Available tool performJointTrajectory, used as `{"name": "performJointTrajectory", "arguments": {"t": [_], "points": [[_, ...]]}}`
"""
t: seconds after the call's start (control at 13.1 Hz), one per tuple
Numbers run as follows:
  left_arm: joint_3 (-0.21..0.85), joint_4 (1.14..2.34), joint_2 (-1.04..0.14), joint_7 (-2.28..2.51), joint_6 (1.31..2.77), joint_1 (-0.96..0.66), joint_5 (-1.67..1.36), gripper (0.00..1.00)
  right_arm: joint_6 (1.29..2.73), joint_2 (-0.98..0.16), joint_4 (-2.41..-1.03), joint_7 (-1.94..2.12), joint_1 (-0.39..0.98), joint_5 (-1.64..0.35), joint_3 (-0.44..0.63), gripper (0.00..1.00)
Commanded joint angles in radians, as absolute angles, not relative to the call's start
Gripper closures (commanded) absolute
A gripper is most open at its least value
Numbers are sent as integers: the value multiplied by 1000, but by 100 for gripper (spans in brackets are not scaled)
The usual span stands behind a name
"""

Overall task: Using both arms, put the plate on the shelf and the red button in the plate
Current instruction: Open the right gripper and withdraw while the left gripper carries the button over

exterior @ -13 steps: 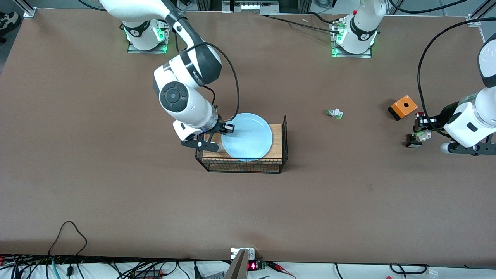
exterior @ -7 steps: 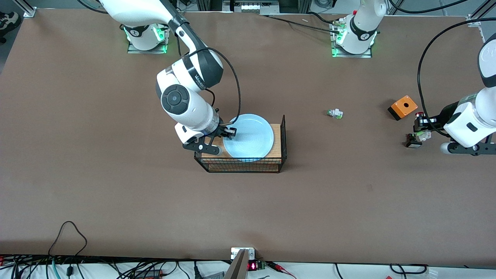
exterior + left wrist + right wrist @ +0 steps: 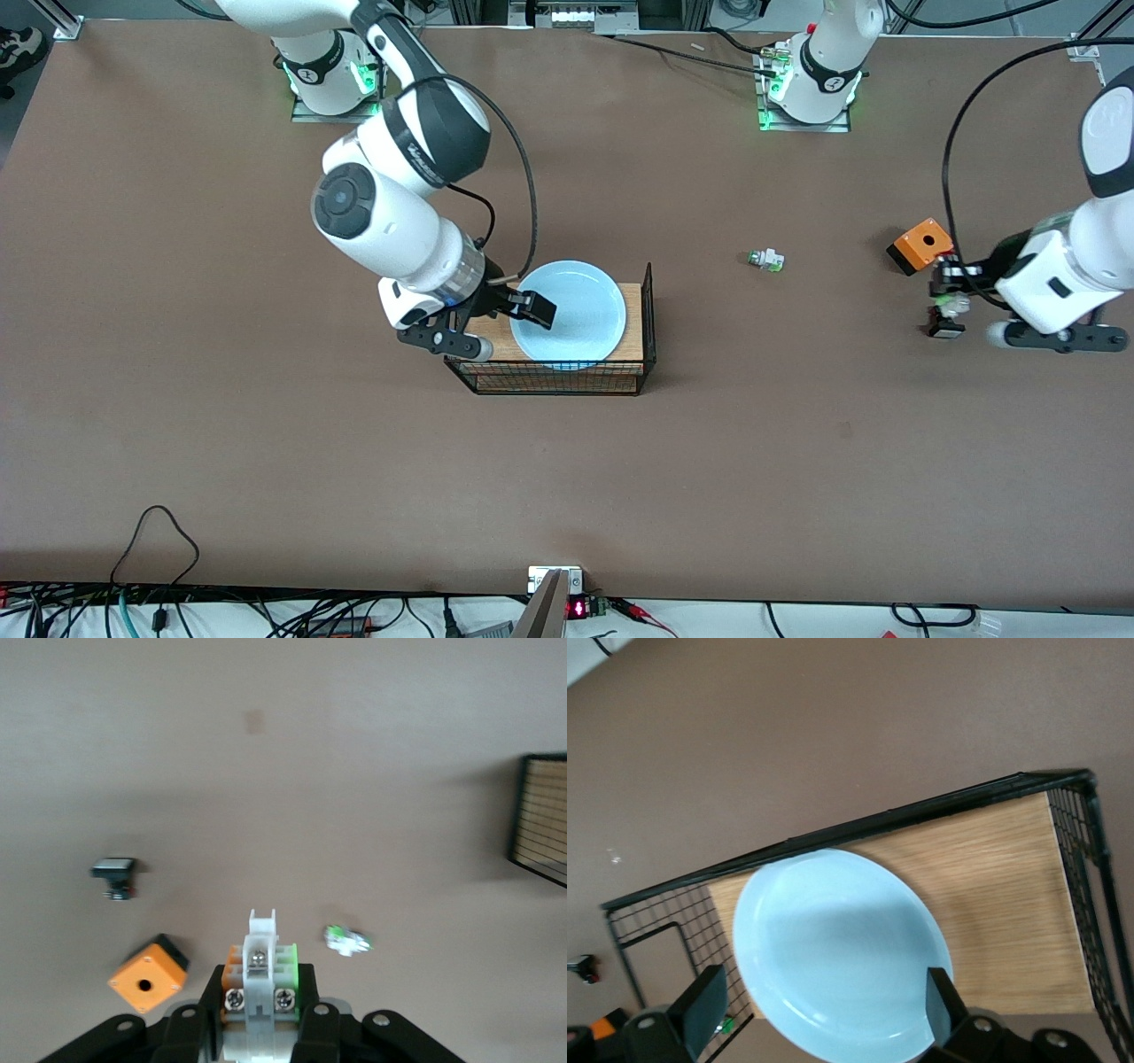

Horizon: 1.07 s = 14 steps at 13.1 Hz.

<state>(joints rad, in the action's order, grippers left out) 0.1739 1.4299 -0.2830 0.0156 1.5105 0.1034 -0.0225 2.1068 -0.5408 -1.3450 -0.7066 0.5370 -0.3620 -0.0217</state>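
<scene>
On the wooden top of the wire rack (image 3: 640, 306) at mid-table, the plate (image 3: 576, 315) lies flat. Over its rim toward the right arm's end, the right gripper (image 3: 518, 306) is seen with jaws released and spread wide of the plate. A straight lift clear is advised. Over the table beside the orange box (image 3: 921, 245), the left gripper (image 3: 260, 1010) is clenched on what appears to be the red button, its cap hidden. It should be carried level and lowered gently.
</scene>
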Motion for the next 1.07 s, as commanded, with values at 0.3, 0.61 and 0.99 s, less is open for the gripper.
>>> {"name": "performJointTrajectory", "arguments": {"t": [0.3, 0.61, 0.99], "points": [[377, 1420, -323, 54, 1485, 30, -71, 100, 1774, -376, -1347, -588, 399, -222, -25, 0], [377, 1388, -388, 317, 1511, -142, -75, 100, 1617, -328, -1347, -364, 280, -75, -21, 0], [376, 1307, -478, 508, 1652, -257, -77, 100, 1505, -307, -1347, -206, 97, -71, -23, 0]]}}
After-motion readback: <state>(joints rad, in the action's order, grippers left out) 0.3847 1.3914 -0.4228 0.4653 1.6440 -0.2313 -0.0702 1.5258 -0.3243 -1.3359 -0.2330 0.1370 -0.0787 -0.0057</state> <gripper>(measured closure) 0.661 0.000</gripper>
